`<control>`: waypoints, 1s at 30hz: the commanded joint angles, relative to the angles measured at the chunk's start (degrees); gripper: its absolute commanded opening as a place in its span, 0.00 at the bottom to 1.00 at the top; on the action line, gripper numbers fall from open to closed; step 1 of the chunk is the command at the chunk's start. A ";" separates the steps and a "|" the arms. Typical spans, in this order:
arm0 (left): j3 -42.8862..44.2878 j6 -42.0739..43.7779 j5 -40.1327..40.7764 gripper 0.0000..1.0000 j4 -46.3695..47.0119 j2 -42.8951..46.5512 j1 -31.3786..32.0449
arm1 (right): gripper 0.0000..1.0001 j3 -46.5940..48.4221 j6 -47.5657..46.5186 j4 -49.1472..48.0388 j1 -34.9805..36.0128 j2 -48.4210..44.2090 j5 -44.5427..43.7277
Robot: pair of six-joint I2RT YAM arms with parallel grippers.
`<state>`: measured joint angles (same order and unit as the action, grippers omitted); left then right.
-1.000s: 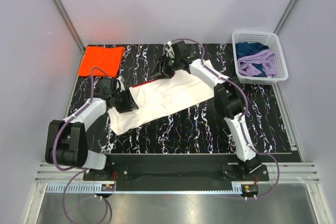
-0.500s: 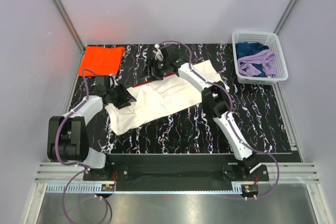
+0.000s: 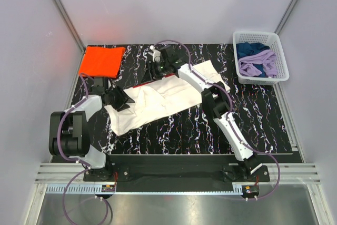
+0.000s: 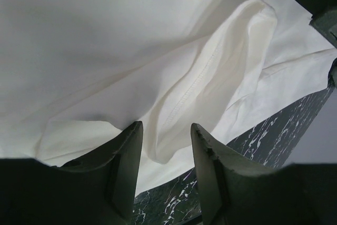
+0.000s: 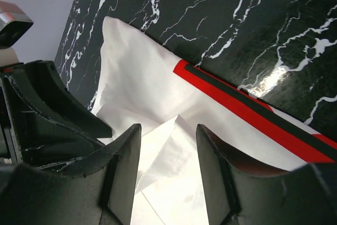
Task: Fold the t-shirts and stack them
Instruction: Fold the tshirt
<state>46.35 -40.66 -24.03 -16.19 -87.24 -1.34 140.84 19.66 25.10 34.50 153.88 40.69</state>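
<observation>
A robotics lab test cell, not a home or shop. Plain from the black marble-patterned table [image 3: 184, 130], boxed in by bare pale panels [image 3: 174, 3] behind and on both sides of it, framed by aluminium posts [image 3: 59, 10] rising from its far corners. Bolted to a black base plate [image 3: 174, 166] along the table's near edge, two robot arms [image 3: 231, 125]. Just nearer than the table, metal rails [image 3: 295, 172] and a white slotted cable duct [image 3: 174, 188]. Below its near left corner, loops of purple cable [image 3: 66, 206]. At its far right corner, a white plastic basket [image 3: 261, 36] holding cloth.
</observation>
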 commanded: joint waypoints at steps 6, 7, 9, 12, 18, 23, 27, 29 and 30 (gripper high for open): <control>-0.20 0.06 -1.02 0.47 1.25 -0.39 -1.03 | 0.54 2.07 -3.14 -1.47 2.24 1.94 3.26; -0.38 0.06 -1.02 0.47 1.42 -0.38 -1.20 | 0.54 2.07 -3.22 -1.20 2.32 1.95 2.13; -0.38 0.06 -1.19 0.47 1.33 -0.38 -1.29 | 0.54 1.90 -3.31 -1.11 2.41 2.21 1.59; -0.73 0.15 -1.80 0.47 1.86 -0.47 -1.38 | 0.54 2.07 -4.01 -0.50 2.68 2.30 0.10; -1.70 0.50 -2.33 0.47 2.39 -0.47 -1.56 | 0.54 1.64 -8.93 3.37 3.20 1.16 -7.63; -2.23 0.50 -2.86 0.47 3.26 -0.65 -1.64 | 0.54 0.58 -14.64 5.92 4.52 -0.16 -15.09; -2.40 0.41 -3.21 0.47 3.61 -0.74 -1.73 | 0.53 1.20 -16.58 7.59 5.57 0.01 -18.10; -2.40 0.50 -3.22 0.48 3.53 -0.74 -1.82 | 0.52 1.28 -15.97 7.07 5.75 0.01 -18.36; -2.32 0.50 -3.04 0.48 3.44 -0.82 -1.91 | 0.52 1.28 -15.88 6.80 5.84 -0.07 -18.45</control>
<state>44.36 -40.58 -25.56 -14.90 -87.90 -2.79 141.12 6.22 29.87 39.31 155.63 26.89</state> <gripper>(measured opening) 0.474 0.523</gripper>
